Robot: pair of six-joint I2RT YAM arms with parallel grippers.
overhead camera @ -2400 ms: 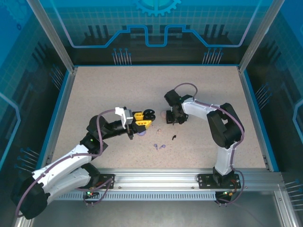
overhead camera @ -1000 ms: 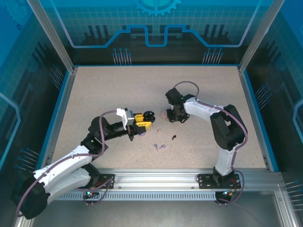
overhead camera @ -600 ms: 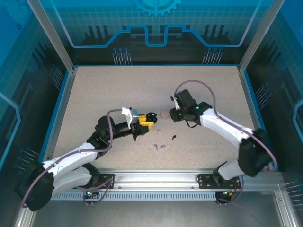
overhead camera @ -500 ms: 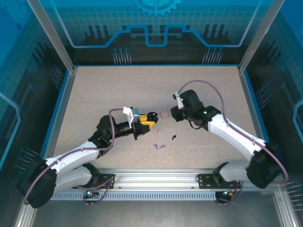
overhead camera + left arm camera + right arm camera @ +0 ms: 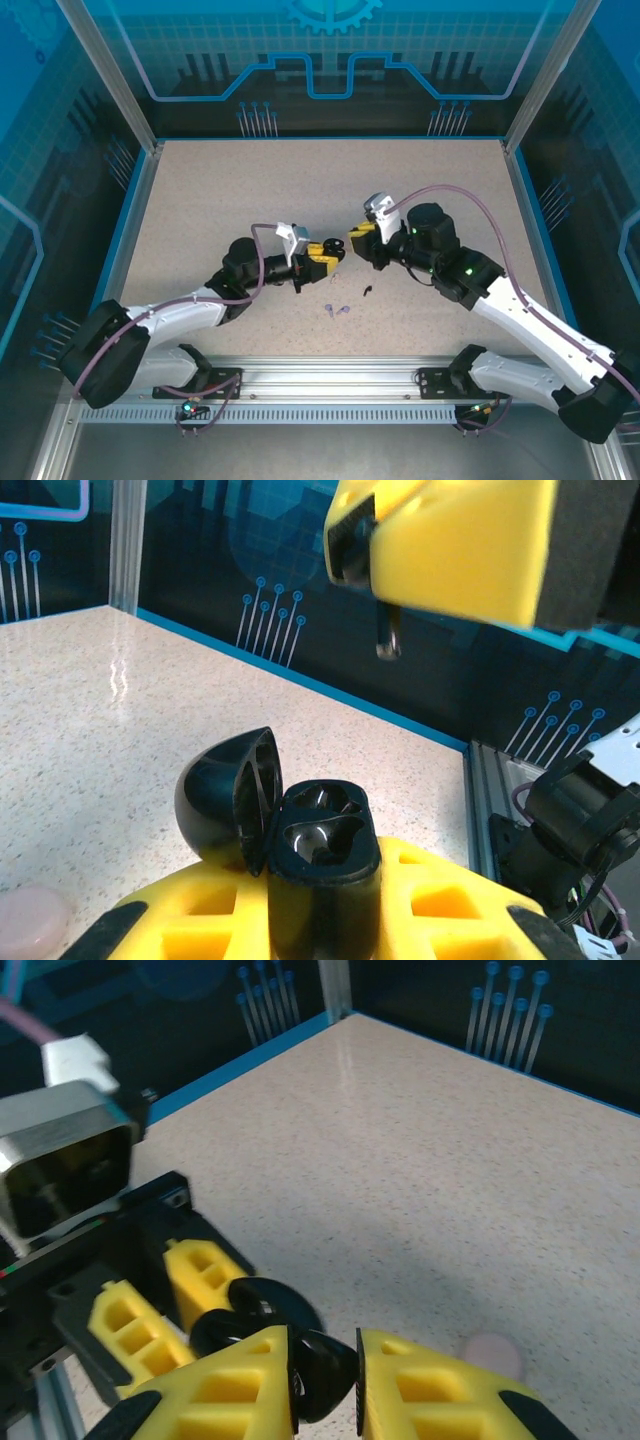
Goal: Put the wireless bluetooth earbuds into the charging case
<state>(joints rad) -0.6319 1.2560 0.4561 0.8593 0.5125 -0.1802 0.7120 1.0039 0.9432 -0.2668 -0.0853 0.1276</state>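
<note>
Two purple earbuds [image 5: 336, 310] lie loose; left end effector [image 5: 330, 255] grips the black case [image 5: 315, 845], right end effector [image 5: 354, 242] a black earbud [image 5: 385, 638].

Table [image 5: 300, 180] far half bare, wide passage. Centre blocked: left gripper [image 5: 330, 254] clamping open black case [image 5: 318, 845], right gripper [image 5: 357, 243] pinching black earbud [image 5: 325, 1365] close above. Purple earbuds [image 5: 329, 311] loose nearer front.

From above, the purple earbuds [image 5: 335, 311] and the loose black earbud [image 5: 367, 292], toward the counter's near edge, are small but visible. The pinched black earbud [image 5: 385, 638] is mostly hidden between the right fingers [image 5: 470, 550]. The black charging case [image 5: 315, 850] runs off the left wrist view's lower edge. The pale pink case [image 5: 490, 1346] sits half behind a finger.
</note>
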